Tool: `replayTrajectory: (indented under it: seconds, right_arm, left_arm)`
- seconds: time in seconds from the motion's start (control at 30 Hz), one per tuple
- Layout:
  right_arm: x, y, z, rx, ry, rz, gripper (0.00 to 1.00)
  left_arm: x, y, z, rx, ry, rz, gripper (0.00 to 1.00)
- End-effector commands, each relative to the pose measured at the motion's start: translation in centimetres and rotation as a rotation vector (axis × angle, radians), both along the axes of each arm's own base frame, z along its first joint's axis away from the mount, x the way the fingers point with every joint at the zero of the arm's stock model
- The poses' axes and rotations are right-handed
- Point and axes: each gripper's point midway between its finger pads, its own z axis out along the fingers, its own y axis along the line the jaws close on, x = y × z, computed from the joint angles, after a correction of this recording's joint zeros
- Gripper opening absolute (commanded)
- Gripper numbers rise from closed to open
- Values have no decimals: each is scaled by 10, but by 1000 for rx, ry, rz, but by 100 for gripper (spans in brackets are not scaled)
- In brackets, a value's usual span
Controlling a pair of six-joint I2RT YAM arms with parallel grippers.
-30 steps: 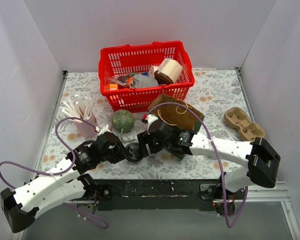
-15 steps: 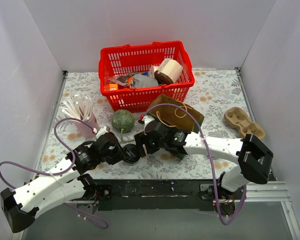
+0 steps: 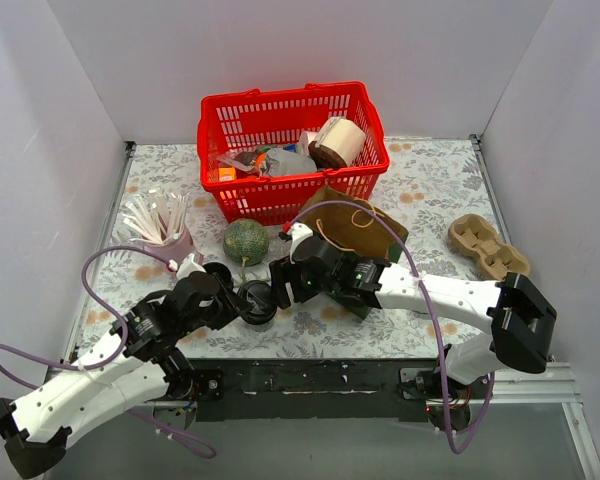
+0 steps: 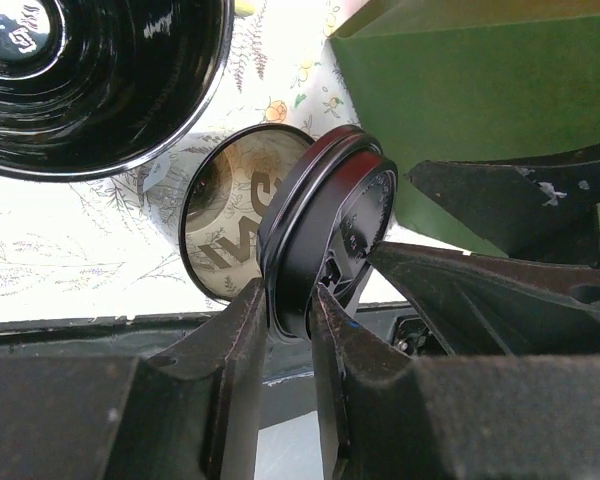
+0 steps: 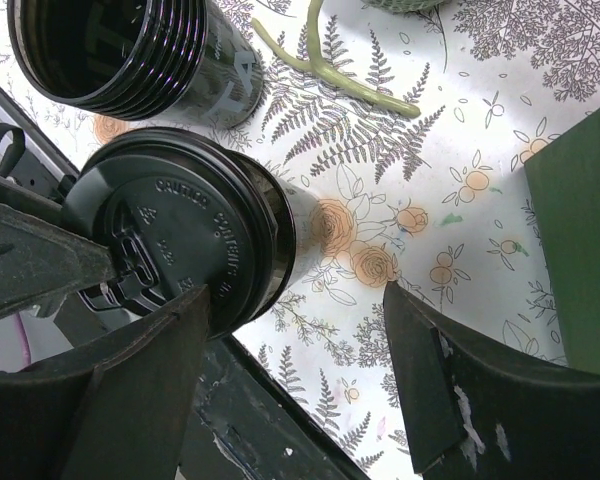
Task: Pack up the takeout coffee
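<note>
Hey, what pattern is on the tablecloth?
The tablecloth is white, printed with grey fern leaves and small orange flowers. The right wrist view shows it best.

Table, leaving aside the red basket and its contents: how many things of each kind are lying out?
Coffee cup, its black lid not on: 1
Stack of open black cups: 1
Pink cup of straws: 1
Green melon: 1
Bag: 1
Cardboard cup tray: 1
Total: 6
</note>
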Motion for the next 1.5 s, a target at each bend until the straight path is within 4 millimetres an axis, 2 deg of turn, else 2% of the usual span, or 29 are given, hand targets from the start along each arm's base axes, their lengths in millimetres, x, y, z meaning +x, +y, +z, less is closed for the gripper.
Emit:
replayTrajectory:
  seconds: [0.0,0.17,0.43,0.6,0.77,0.97,1.3,1.47]
  right_arm:
    - [9,13,23,52,-46,-1,78]
    - [11,21,24,43,-58,26,78]
    - [8,29,5,-12,-25,55,78]
    - [6,31,-2,-26,-7,75,78]
    - [3,34,-7,-37,16,91,78]
    - [0,30,-12,-58,33,90,77]
    - [-8,23,-22,-87,82,87,70]
    - [-7,21,-14,-63,69,78,67]
  left_arm:
    - [3,9,4,-26,-5,81,20]
    - [-1,17,-12,-2,31,112,22]
    - [-3,20,-20,4,62,139,23]
    - [-7,16,-29,14,97,116,31]
    - [-9,14,-29,43,119,99,41]
    - [-7,15,-26,47,104,99,46]
    - [-6,5,-26,31,101,57,49]
    - [-5,0,-21,6,83,36,49]
